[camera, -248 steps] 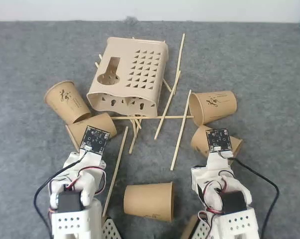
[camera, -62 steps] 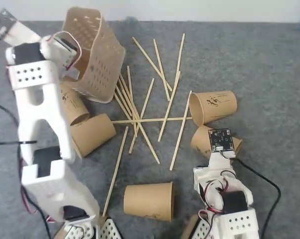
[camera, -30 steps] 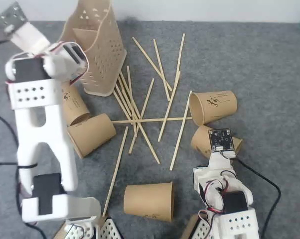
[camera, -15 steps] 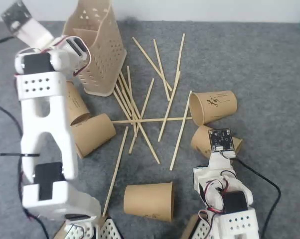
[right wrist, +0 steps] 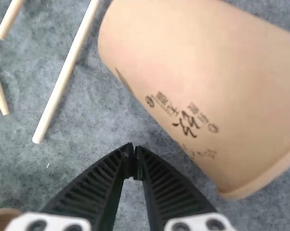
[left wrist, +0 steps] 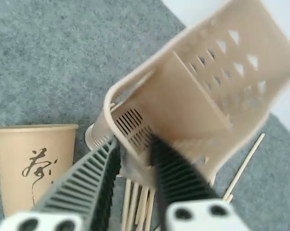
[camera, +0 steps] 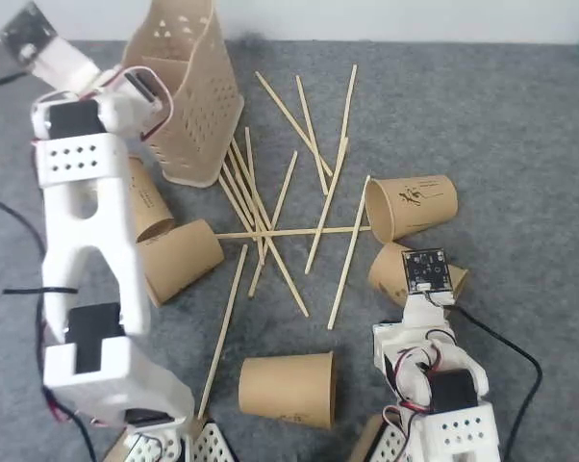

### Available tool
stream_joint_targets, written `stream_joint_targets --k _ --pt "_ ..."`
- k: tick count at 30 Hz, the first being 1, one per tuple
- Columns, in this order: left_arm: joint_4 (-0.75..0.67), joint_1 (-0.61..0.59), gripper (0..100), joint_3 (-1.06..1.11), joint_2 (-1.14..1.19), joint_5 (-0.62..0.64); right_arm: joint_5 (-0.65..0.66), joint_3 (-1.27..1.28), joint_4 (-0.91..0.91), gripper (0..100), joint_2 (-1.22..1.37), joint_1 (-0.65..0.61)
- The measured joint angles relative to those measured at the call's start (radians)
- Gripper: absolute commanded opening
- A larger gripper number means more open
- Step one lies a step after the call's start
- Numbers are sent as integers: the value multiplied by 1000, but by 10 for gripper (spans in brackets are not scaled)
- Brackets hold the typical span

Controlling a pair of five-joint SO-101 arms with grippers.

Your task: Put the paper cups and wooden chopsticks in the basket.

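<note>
The beige perforated basket (camera: 198,115) stands nearly upright at the far left, its open top leaning away. My left gripper (camera: 147,94) is partly open around its rim; in the left wrist view the fingers (left wrist: 99,178) straddle the basket wall (left wrist: 203,91). Several wooden chopsticks (camera: 270,217) lie scattered mid-table. Paper cups lie on their sides: two by the left arm (camera: 179,258), two at the right (camera: 410,205), one near the front (camera: 288,388). My right gripper (right wrist: 134,161) is shut and empty, just short of a cup (right wrist: 193,86).
A cup (left wrist: 32,163) lies on the grey felt mat beside the basket base, with chopstick ends (left wrist: 135,211) under the basket. The right arm (camera: 429,371) stays folded near the front edge. Open mat lies at the far right (camera: 520,125).
The left arm lifted the basket off its side, carried it far left and stood it up, uncovering the chopsticks. Over the last second only slight arm shifts. The right arm stayed still.
</note>
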Motion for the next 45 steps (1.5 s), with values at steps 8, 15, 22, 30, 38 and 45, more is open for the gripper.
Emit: stream_joint_targets --k 8,15,22,30,38,45 --pt "2 37 11 0 0 -8 0 0 0 8 0 0" --pt "5 37 11 -124 -63 -2 0 0 0 8 0 0" --pt "5 29 12 -213 -230 -2 0 0 0 8 0 0" --pt "31 28 175 -213 -222 -55 0 0 0 8 0 0" --pt "54 -23 248 -241 -48 -75 0 0 0 8 0 0" --pt "54 -71 239 -400 183 -75 0 0 0 8 0 0"
